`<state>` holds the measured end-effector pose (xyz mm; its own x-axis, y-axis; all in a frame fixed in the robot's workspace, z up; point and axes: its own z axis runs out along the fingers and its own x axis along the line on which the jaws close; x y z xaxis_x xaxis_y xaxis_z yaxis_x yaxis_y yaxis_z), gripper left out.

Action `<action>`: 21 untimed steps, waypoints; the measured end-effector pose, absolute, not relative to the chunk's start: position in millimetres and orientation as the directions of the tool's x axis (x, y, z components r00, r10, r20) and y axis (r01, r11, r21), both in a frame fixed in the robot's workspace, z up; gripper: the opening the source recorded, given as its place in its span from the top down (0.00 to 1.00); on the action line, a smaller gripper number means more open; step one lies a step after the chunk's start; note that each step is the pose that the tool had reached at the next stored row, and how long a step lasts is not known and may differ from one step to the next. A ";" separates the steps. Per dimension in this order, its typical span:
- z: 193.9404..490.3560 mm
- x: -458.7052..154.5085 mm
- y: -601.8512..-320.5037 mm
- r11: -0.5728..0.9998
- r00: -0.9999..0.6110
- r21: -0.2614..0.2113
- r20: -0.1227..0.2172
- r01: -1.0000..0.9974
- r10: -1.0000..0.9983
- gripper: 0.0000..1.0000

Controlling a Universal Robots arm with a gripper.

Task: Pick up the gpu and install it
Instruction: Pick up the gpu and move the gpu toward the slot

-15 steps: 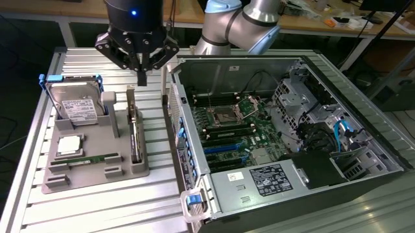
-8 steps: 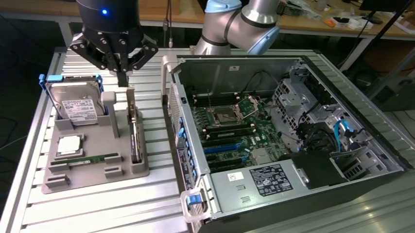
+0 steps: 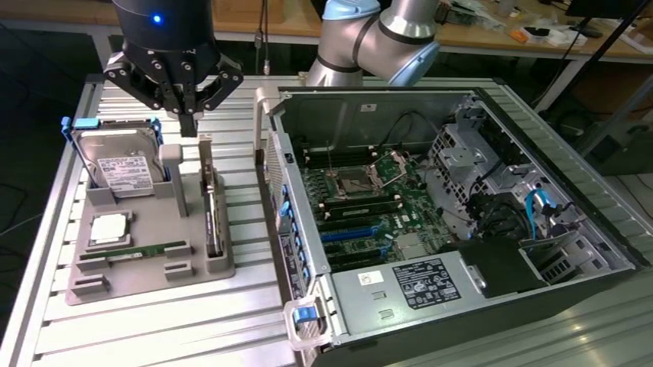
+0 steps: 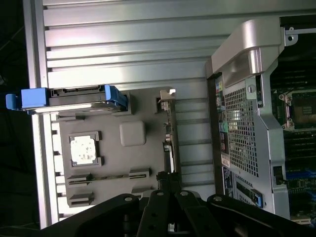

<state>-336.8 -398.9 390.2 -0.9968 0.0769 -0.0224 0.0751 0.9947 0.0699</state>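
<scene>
1. The desk (image 3: pixel 153 336) (image 4: pixel 123 44), a ribbed metal top, lies under the fingers and carries everything else.
2. The open computer case (image 3: pixel 582 199) (image 4: pixel 242 123) lies on its side beside the fingers, on the exterior view's right, with its motherboard facing up. It stands well apart from the fingers.
3. The robot arm (image 3: pixel 383 38) reaches in from behind the case, and the dark wrist housing sits directly above the fingers.
4. The grey holder (image 3: pixel 153 279) (image 4: pixel 143 163) sits on the desk directly below the fingers and has slots for 4 parts.
5. The hard drive (image 3: pixel 121 168) (image 4: pixel 79 101), in a blue-cornered carrier, leans upright in the holder. It is below the fingers, on the side away from the case.
6. The gpu (image 3: pixel 213 218) (image 4: pixel 169 143) stands on its long edge in the holder's slot nearest the case. It is below the fingers and not touched by them, with its silver bracket at one end.
7. The fingers (image 3: pixel 190 130) (image 4: pixel 165 177) point straight down, pressed together with nothing between them, and hover over the holder roughly above the line of the gpu's slot.
8. The processor chip (image 3: pixel 109 229) (image 4: pixel 83 149) lies flat in a square recess, lower than the fingers and on the hard-drive side.
9. The green memory stick (image 3: pixel 143 251) (image 4: pixel 106 178) lies in a narrow groove beyond the chip, farther from the fingers than the gpu.
</scene>
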 end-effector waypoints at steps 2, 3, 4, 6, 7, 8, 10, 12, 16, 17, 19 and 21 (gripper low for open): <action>390.2 -336.8 -398.9 0.995 -0.997 0.070 -0.022 0.075 0.077 0.89; 390.2 -336.8 -398.9 0.995 -0.997 0.070 -0.022 0.075 0.077 0.89; 390.2 -336.8 -398.9 0.995 -0.997 0.070 -0.022 0.075 0.077 0.89; 390.2 -336.8 -398.9 0.995 -0.997 0.070 -0.022 0.075 0.077 0.89; 390.2 -336.8 -398.9 0.995 -0.997 0.070 -0.022 0.075 0.077 0.89; 390.2 -336.8 -398.9 0.995 -0.997 0.070 -0.022 0.075 0.077 0.89; 390.2 -336.8 -398.9 0.995 -0.997 0.070 -0.022 0.075 0.077 0.89; 390.2 -336.8 -398.9 0.995 -0.997 0.070 -0.022 0.075 0.077 0.76; 390.2 -336.8 -398.9 0.995 -0.997 0.070 -0.022 0.075 0.077 0.58; 390.2 -336.8 -398.9 0.995 -0.997 0.070 -0.022 0.075 0.077 0.58; 390.2 -336.8 -398.9 0.995 -0.997 0.070 -0.022 0.075 0.077 0.52; 390.2 -336.8 -398.9 0.995 -0.997 0.070 -0.022 0.075 0.077 0.46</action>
